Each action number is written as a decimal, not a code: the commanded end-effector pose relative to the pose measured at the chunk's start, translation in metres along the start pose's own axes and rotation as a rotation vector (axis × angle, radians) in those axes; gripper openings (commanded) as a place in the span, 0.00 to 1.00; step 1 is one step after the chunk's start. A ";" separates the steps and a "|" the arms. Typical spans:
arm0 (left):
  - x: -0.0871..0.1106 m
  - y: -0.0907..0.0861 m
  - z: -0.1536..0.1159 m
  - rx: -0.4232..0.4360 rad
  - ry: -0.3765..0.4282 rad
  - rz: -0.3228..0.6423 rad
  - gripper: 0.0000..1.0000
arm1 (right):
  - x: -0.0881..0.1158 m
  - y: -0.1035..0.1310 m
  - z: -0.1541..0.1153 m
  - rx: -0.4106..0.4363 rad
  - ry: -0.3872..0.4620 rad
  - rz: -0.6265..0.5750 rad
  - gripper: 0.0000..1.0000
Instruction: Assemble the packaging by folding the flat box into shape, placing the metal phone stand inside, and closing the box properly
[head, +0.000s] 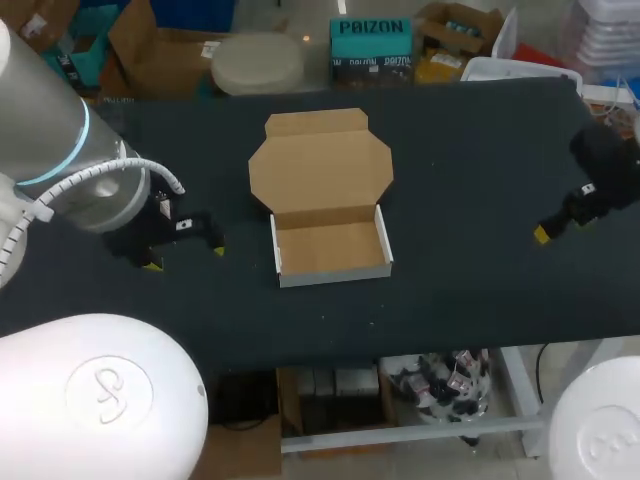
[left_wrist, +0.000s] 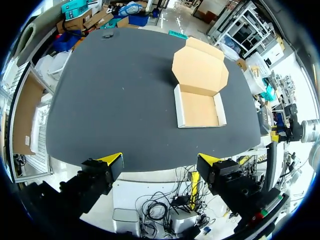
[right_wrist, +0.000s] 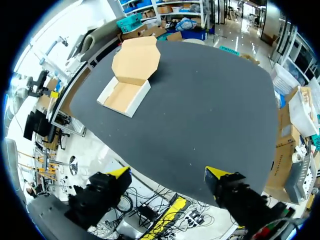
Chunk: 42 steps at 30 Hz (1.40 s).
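I see the box (head: 330, 250) in the middle of the table (head: 480, 150), tray walls up, lid (head: 320, 165) lying open. My left gripper (head: 185, 257) hangs open just left of it. My right gripper (right_wrist: 167, 172), fingers also apart, is well off to the right.

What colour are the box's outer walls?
White; the box is brown inside. Shows best in the head view.
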<state>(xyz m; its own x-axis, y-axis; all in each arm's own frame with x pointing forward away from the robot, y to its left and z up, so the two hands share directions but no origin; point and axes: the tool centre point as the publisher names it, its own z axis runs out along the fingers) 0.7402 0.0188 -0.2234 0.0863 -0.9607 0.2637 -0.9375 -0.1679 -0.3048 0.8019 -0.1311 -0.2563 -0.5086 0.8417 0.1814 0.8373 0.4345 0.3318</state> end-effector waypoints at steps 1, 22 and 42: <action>0.002 -0.005 -0.001 -0.010 -0.084 -0.003 1.00 | 0.001 -0.003 -0.003 -0.011 -0.002 0.014 1.00; -0.005 -0.015 0.008 -0.015 -0.047 -0.030 1.00 | 0.002 0.012 -0.001 0.012 0.028 0.120 1.00; -0.020 -0.038 0.035 -0.074 -0.076 -0.081 1.00 | 0.001 0.015 0.003 0.026 0.042 0.121 1.00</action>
<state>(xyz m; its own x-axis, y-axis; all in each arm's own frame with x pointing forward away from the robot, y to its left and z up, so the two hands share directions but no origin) 0.7707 0.0414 -0.2411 0.1788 -0.9570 0.2284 -0.9438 -0.2324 -0.2349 0.8137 -0.1225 -0.2554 -0.4104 0.8753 0.2557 0.8971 0.3372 0.2855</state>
